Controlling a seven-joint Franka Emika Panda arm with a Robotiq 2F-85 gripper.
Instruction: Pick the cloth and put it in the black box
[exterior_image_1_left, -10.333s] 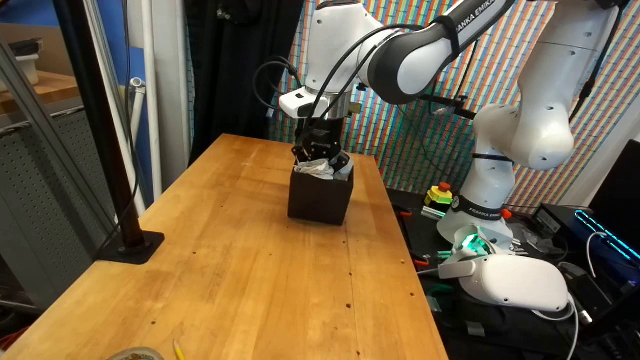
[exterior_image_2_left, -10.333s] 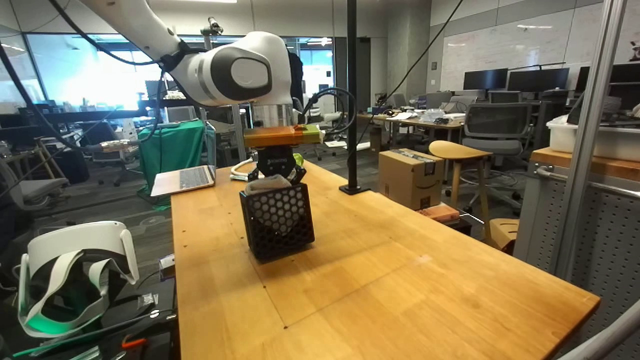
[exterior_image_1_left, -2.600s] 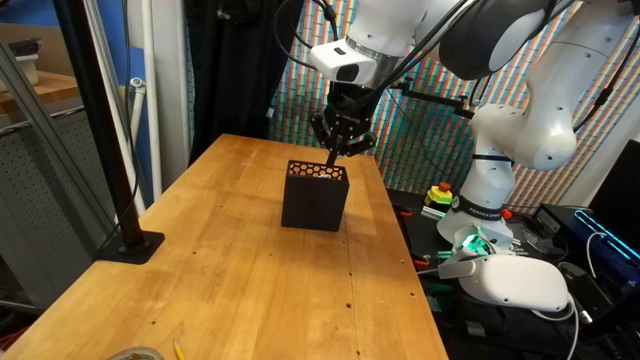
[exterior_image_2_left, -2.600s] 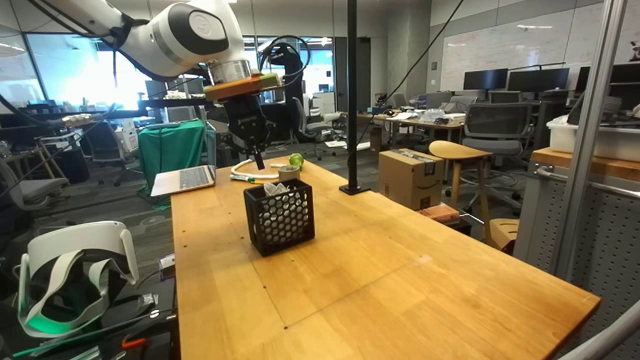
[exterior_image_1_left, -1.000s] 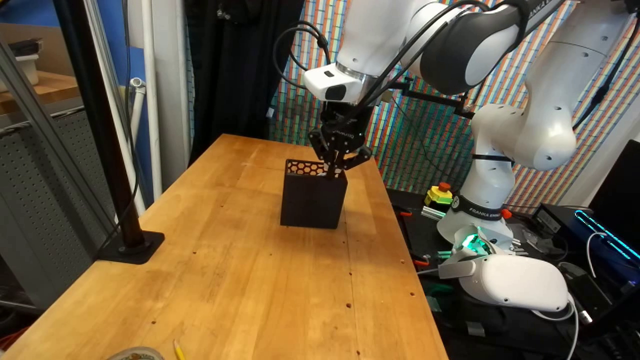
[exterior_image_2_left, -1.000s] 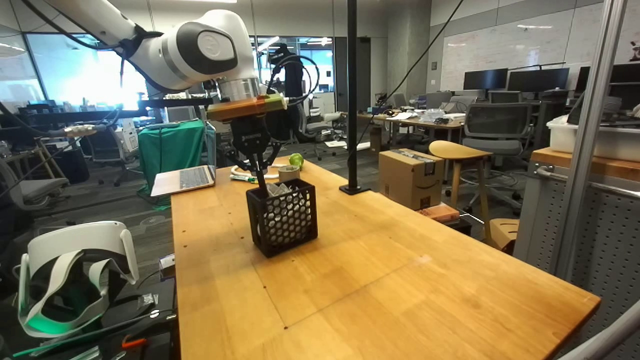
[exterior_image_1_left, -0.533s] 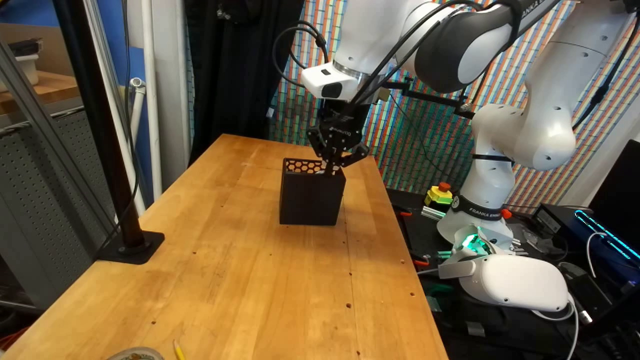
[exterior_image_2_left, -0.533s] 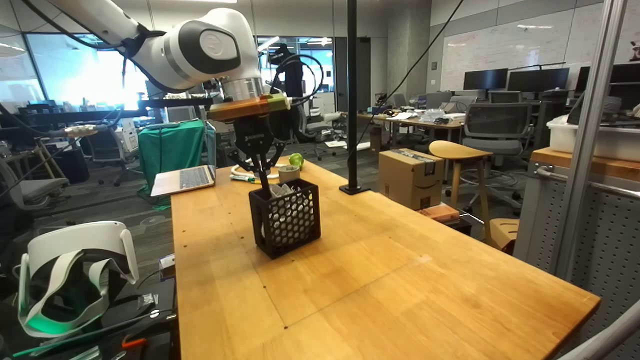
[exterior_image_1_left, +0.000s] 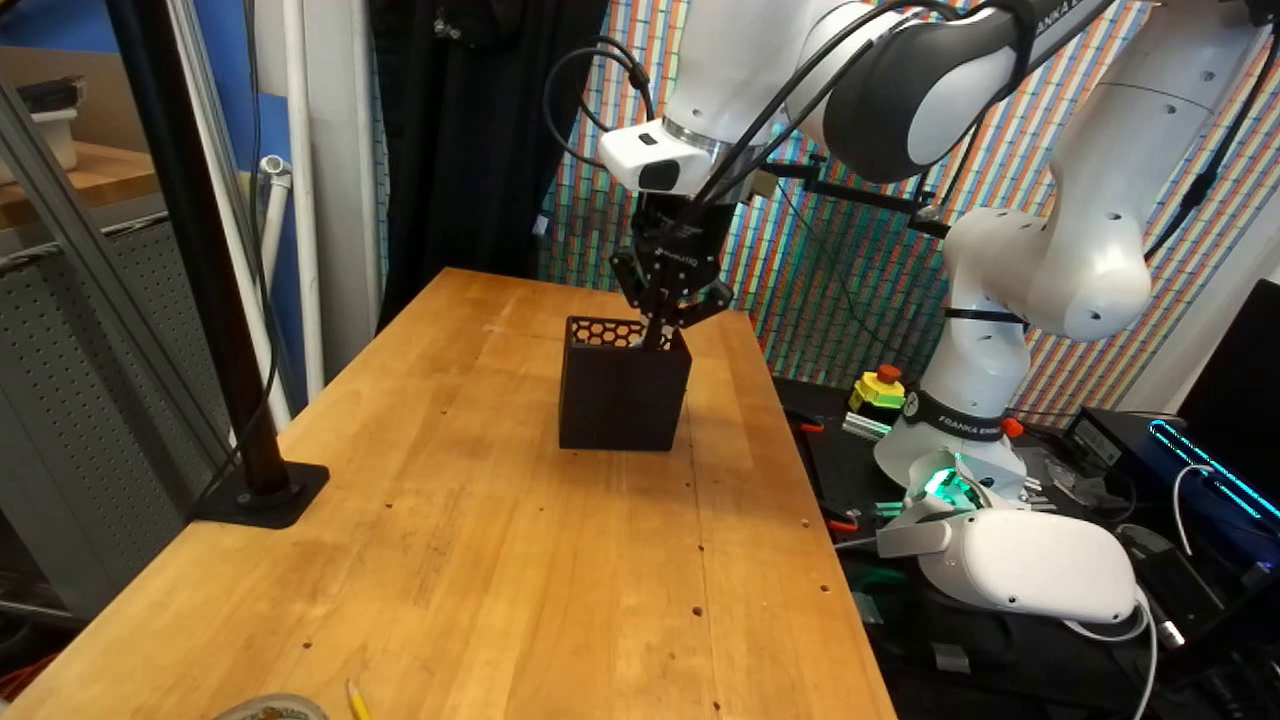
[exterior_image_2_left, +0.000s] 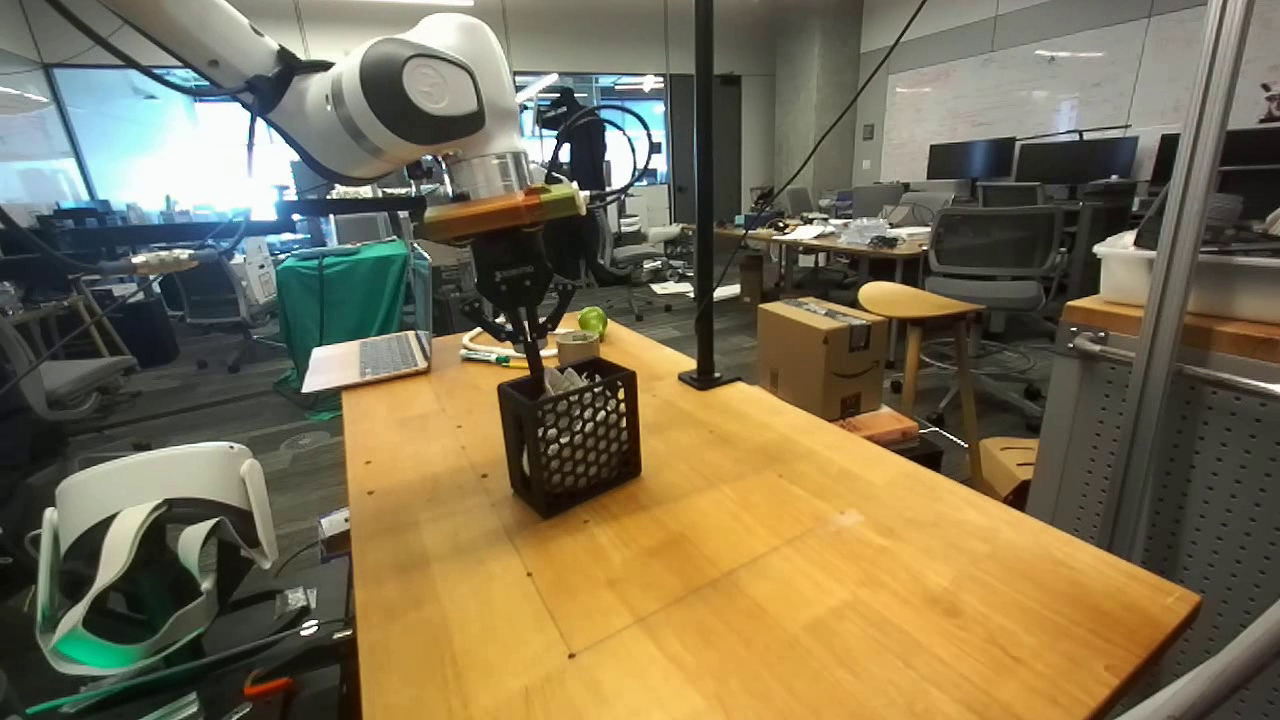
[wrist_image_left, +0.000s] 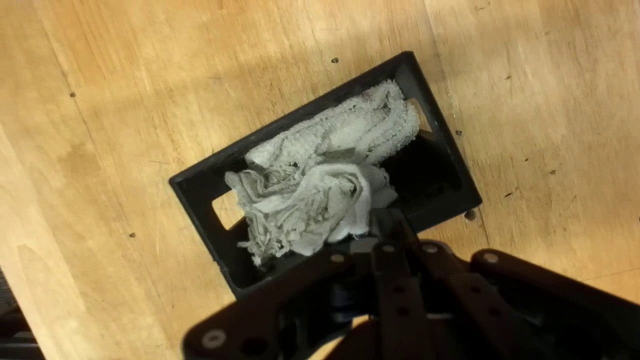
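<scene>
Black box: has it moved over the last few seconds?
Yes, slightly: in an exterior view the black box has shifted right, towards the black post.

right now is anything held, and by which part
Nothing, as far as shows: the gripper is shut, its tips in the black box beside the cloth.

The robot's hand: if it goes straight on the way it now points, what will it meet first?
Probably the white cloth: the shut hand points down into the black box, close beside the cloth's edge. Depth is unclear; the box itself might come first.
</scene>
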